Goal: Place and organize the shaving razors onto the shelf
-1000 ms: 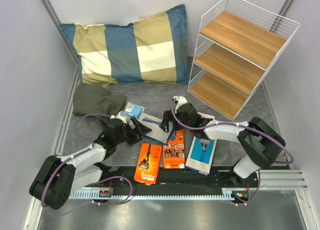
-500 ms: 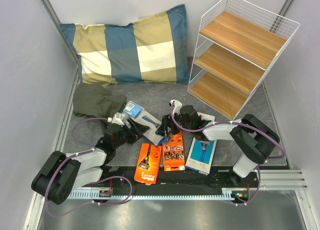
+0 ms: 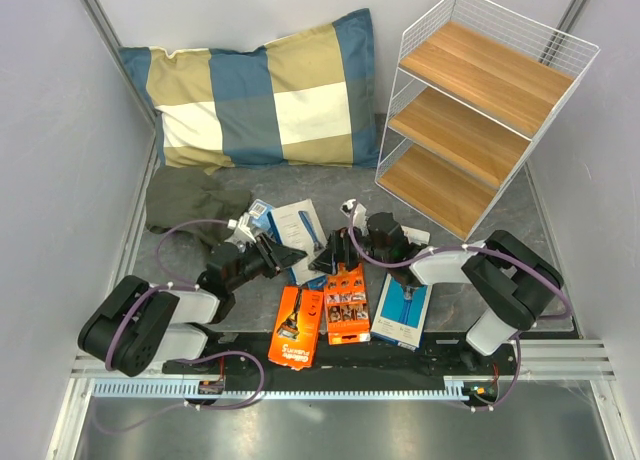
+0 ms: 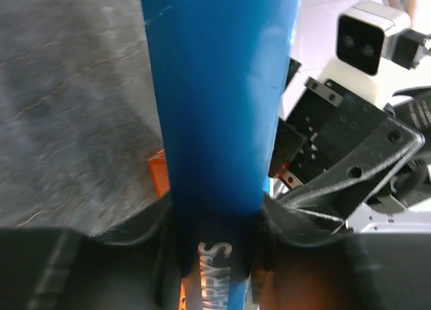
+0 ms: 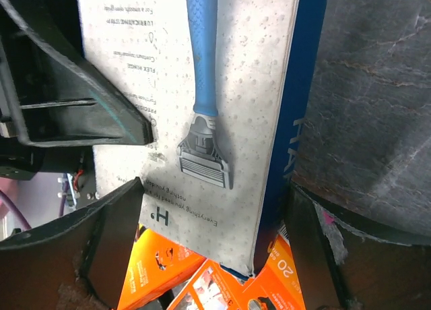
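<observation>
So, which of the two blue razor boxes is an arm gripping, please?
The centre box, pinched in the left gripper's jaws; the other box lies flat, untouched, right of the orange cards.

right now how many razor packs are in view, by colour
orange razor cards: 2
blue razor boxes: 2
clear pack with a blue label, partly hidden: 1
total in view: 5

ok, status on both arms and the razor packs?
Left gripper shut on edge of blue razor box. Right gripper jaws wide across same box, grip unclear. Shelf bare, razor packs and right arm in front of it.
</observation>
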You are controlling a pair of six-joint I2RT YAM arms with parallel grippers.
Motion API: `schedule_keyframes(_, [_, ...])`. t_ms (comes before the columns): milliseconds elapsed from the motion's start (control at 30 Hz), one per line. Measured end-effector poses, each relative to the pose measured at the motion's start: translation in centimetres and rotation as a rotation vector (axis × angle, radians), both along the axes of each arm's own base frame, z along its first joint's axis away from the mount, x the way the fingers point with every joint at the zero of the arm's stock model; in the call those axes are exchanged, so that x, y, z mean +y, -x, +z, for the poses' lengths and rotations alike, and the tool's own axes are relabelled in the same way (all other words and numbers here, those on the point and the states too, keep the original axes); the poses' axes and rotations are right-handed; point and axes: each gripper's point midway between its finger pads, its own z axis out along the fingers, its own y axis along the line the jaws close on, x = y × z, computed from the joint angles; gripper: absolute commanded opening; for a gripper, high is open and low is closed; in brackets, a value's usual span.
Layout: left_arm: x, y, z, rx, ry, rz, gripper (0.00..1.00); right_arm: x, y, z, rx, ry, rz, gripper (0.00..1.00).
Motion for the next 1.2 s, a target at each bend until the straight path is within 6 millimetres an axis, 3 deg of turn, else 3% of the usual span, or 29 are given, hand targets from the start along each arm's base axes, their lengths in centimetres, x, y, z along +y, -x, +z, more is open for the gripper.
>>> schedule_keyframes(100, [-0.5,0.1,1.1,-0.040,0.016,-0.043,0.18,-0.2,-0.2,0.9,-0.013,-0.016,-0.009,0.96])
schedule_keyframes(233, [-1.7,0.2,3.3,-0.108,0.015,-0.133,0.13,-1.1,-1.0,3.2,-0.068,-0.038,-0.029,0.98])
schedule_keyframes(467, [-2.2,0.5,8.1,-0.313,-0.069,-0.238,0.12,-5.1,-3.5,8.0,-0.189,-0.032,-0.108,0.98])
schedule_keyframes(633, [-2.8,1.8,10.1,-0.404,-0.101,-0.358,0.06,-8.1,-4.3,11.1,-0.249,-0.044,-0.144,0.98])
schedule_keyframes(733, [-3.3,2.6,11.1,-0.428,-0.097,-0.438,0.05,-8.7,-3.6,12.6,-0.273,-0.070,-0.126,0.98])
schedule_keyframes(900, [-3.8,3.9,12.6,-0.463,-0.070,-0.541,0.05,-8.2,-1.9,14.8,-0.300,-0.129,-0.039,0.98])
schedule_keyframes(1200, [-4.7,5.9,13.3,-0.467,-0.037,-0.650,0.06,-6.8,1.0,18.0,-0.294,-0.307,0.109,0.93])
